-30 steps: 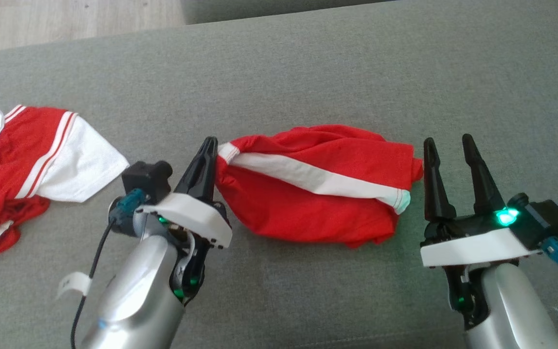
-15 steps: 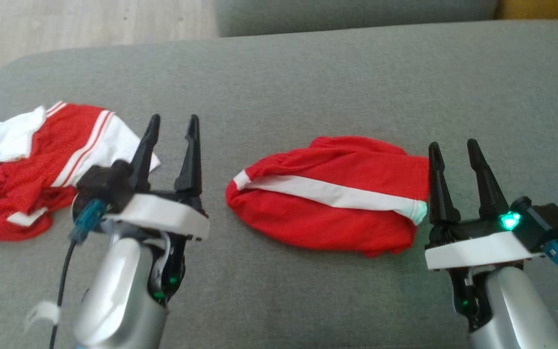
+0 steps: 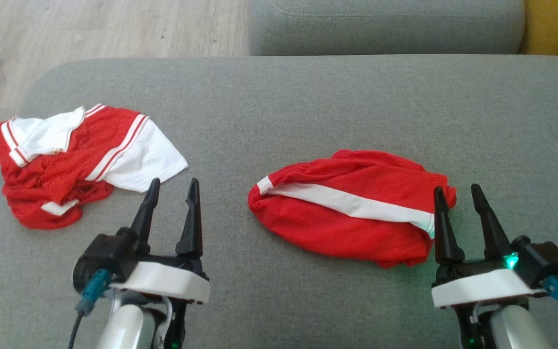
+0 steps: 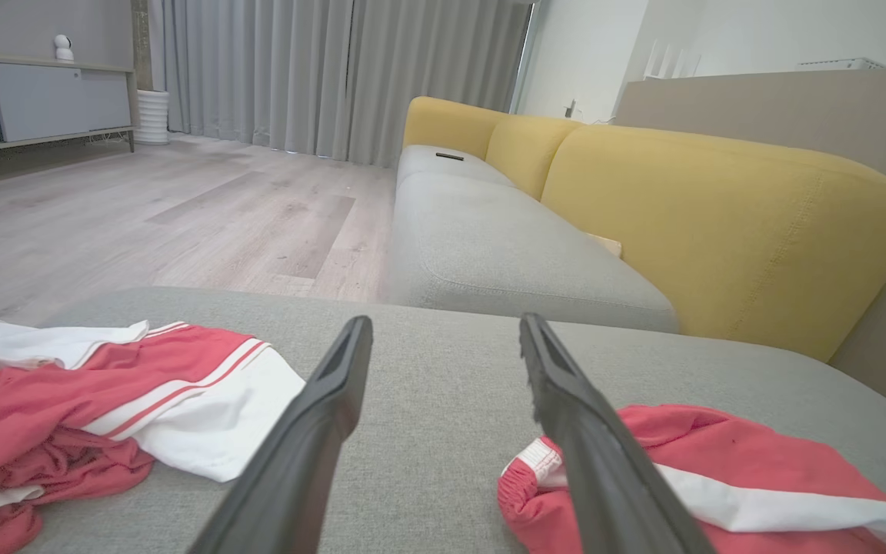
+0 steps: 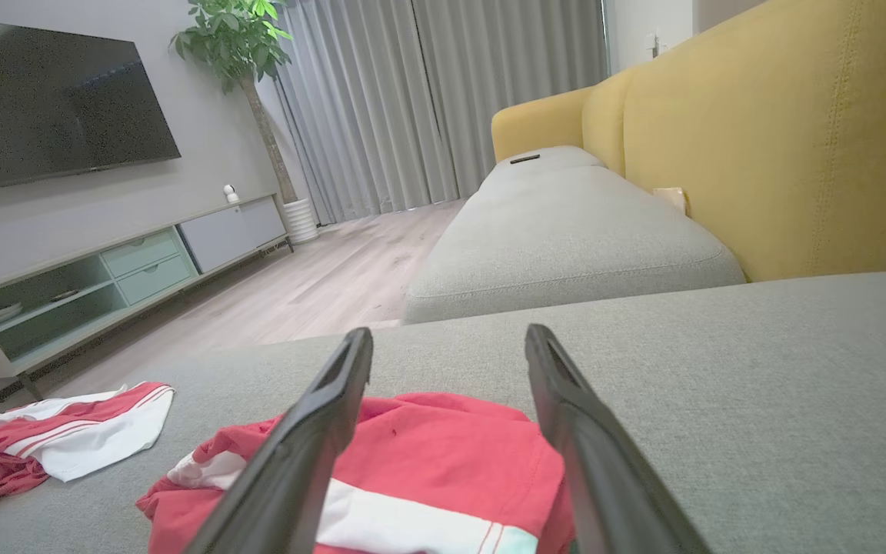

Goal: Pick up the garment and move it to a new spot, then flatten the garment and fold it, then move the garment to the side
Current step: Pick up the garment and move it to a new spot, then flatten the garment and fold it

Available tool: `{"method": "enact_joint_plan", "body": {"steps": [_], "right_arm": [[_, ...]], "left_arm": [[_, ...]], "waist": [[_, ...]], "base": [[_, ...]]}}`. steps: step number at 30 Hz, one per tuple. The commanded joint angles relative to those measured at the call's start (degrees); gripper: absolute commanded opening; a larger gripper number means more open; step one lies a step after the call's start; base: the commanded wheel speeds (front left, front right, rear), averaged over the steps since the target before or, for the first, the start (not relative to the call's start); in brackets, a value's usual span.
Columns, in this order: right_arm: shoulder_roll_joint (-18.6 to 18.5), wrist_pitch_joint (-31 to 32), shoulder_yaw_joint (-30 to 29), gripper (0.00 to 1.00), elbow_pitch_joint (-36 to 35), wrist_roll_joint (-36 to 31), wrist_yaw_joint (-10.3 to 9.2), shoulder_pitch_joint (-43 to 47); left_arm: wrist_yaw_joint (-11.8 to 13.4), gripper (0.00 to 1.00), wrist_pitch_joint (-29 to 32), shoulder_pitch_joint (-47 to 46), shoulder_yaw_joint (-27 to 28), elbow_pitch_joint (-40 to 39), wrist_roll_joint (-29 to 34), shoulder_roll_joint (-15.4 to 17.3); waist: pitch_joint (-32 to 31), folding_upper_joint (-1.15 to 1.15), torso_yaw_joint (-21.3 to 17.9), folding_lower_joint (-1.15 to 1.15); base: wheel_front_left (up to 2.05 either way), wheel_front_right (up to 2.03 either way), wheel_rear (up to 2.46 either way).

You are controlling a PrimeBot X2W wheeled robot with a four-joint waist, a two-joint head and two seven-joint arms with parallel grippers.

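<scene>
You are working over a grey sofa seat, with both arms at its near edge. Your left gripper has its two dark fingers spread apart, nothing between them, bare cushion ahead. Your right gripper is spread just as wide and is also empty.

The folded red garment, with a white stripe along it, lies on the seat between the two grippers. Its right end reaches the right gripper's left finger in the head view; you cannot tell whether they touch. Its elastic-edged left end lies off to the right of the left gripper, apart from it.

Ahead and to the left of the left gripper, a second red-and-white garment lies crumpled near the seat's left edge.

Beyond the fingertips are a further grey cushion, a yellow backrest, a pale wood floor, grey curtains and a television above a low cabinet.
</scene>
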Motion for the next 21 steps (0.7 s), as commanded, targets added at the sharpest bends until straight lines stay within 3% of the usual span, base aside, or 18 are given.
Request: {"method": "enact_joint_plan", "body": {"steps": [1,21], "right_arm": [[-0.20,-0.37,1.00,1.00,-1.51,-0.42,0.44,-1.31],[-0.20,3.54,6.00,1.00,10.65,7.57,0.44,-4.01]], "left_arm": [[0.85,1.00,-0.32,-2.70,0.96,-2.65,-0.51,0.26],[1.16,1.00,-0.32,-4.17,-1.44,-1.33,-2.03,0.25]], "waist": [[0.27,0.00,0.02,0.00],[2.94,0.00,0.08,0.00]], "base": [[0.00,0.00,0.00],[0.00,0.00,0.00]]}}
